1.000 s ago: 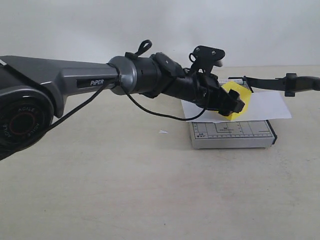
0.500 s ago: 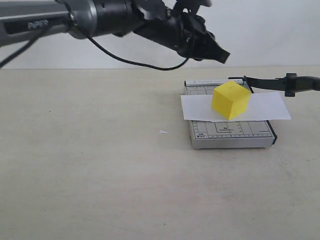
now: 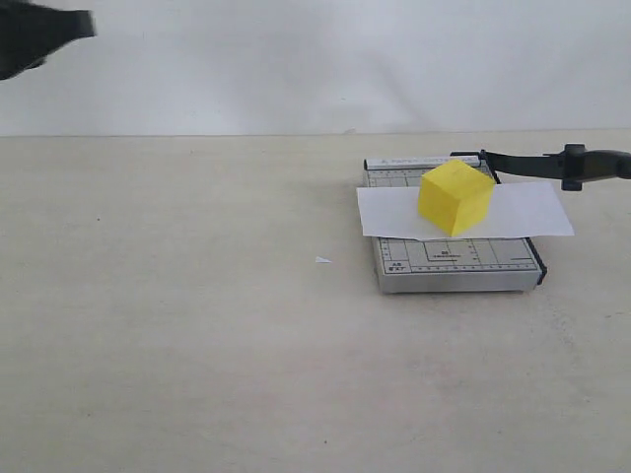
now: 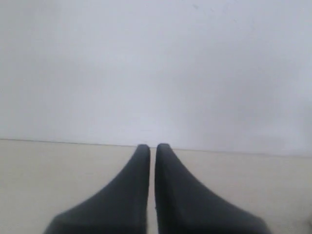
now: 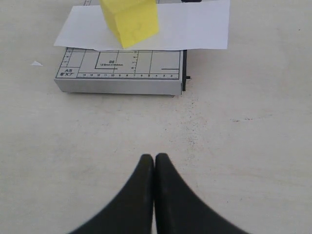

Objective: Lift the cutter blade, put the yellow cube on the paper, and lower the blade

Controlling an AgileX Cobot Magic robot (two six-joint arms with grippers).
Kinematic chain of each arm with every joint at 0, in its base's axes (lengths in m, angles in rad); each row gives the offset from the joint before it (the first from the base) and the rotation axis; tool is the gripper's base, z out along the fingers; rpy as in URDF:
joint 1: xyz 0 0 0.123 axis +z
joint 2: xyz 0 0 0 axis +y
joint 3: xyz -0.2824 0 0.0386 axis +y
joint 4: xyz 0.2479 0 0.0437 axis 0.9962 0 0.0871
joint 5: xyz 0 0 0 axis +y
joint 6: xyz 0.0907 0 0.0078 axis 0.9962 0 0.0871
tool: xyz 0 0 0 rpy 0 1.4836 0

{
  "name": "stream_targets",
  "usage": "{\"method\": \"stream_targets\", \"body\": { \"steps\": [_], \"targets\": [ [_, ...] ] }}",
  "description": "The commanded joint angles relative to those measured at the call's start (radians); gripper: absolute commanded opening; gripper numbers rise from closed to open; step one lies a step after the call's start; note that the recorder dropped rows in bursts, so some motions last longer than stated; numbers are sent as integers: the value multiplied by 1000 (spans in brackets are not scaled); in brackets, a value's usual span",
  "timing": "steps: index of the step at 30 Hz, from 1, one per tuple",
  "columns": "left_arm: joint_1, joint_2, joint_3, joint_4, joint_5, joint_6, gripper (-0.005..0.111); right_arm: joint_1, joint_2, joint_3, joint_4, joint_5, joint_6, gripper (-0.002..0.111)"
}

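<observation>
The yellow cube (image 3: 455, 197) rests on the white paper (image 3: 532, 210), which lies across the grey gridded trimmer board (image 3: 458, 266). The cutter blade (image 3: 552, 164) stands lifted off the board, its black handle pointing right. Nothing touches the cube. Only a dark part of the left arm (image 3: 39, 37) shows, in the top left corner of the exterior view. In the left wrist view my left gripper (image 4: 152, 146) is shut and empty, facing the wall. My right gripper (image 5: 154, 157) is shut and empty, over the table short of the board (image 5: 117, 85), the cube (image 5: 130, 19) and the paper (image 5: 195, 27).
A tiny white scrap (image 3: 321, 260) lies on the beige table (image 3: 197, 345) left of the board; it also shows in the right wrist view, scrap (image 5: 36, 63). A white wall (image 3: 315, 59) stands behind the table.
The left arm has pulled up and away to the left, leaving the cube on the paper. Cube, paper, board and blade have not moved.
</observation>
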Motion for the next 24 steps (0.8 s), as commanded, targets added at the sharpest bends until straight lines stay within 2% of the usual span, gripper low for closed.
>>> {"method": "stream_targets", "body": {
  "steps": [1,4,6,17,20,24],
  "targets": [
    [175,-171,255,-8,-81,10,4,1,4,-5,2,1,-3,0],
    [305,-356,372,-8,-27,79,4,1,4,-5,2,1,-3,0],
    [343,-521,422,-8,19,123,4,1,4,-5,2,1,-3,0],
    [350,-1253,573,11,352,152,4,1,4,-5,2,1,-3,0],
    [350,-1385,637,44,494,152,4,1,4,-5,2,-4,-3,0],
    [350,-1504,735,50,555,90,4,1,4,-5,2,-6,-3,0]
  ]
}}
